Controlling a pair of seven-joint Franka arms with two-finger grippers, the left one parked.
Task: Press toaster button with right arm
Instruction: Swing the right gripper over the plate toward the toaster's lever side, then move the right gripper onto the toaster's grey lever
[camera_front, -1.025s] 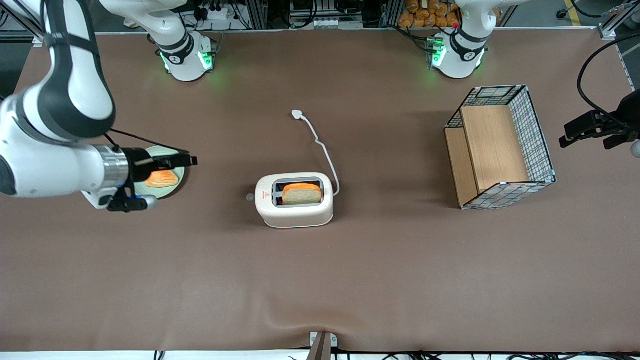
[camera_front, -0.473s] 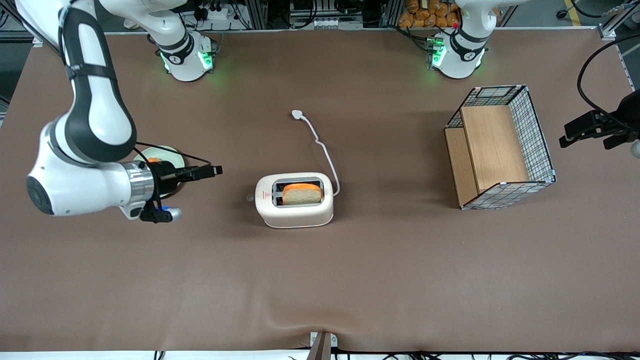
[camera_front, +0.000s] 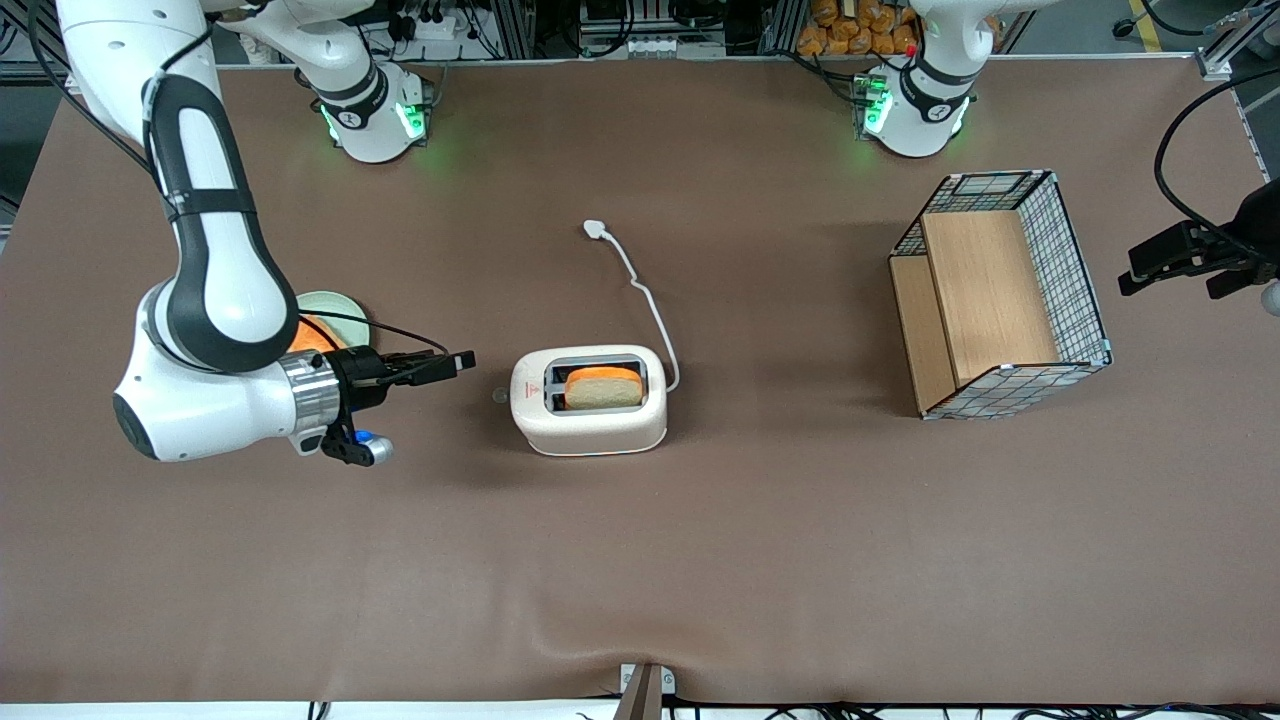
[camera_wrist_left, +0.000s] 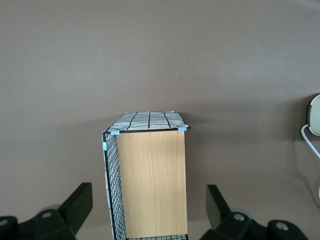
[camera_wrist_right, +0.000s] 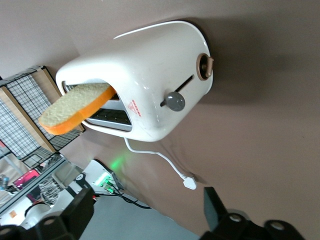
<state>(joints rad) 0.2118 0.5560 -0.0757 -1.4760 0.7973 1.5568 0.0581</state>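
The cream-white toaster (camera_front: 588, 400) stands mid-table with a slice of bread (camera_front: 603, 387) sticking up from one slot. The grey toaster button (camera_front: 499, 396) juts from its narrow end, the end turned toward the working arm. The right arm (camera_front: 215, 300) reaches in slanting down, and its gripper (camera_front: 465, 360) hangs a short gap from that end without touching it. In the right wrist view the toaster (camera_wrist_right: 145, 90) and its button (camera_wrist_right: 175, 101) lie ahead of the open gripper (camera_wrist_right: 147, 205), with nothing between the fingers.
A pale green plate (camera_front: 335, 312) with orange-crusted bread lies partly under the arm. The white cord runs from the toaster to a plug (camera_front: 596, 229) farther from the camera. A wire-and-wood basket (camera_front: 1000, 295) stands toward the parked arm's end. A tan dial (camera_wrist_right: 204, 66) sits near the button.
The right arm has swung from over the plate toward the toaster, bringing the gripper close to the button end. The toaster and the bread have not moved.
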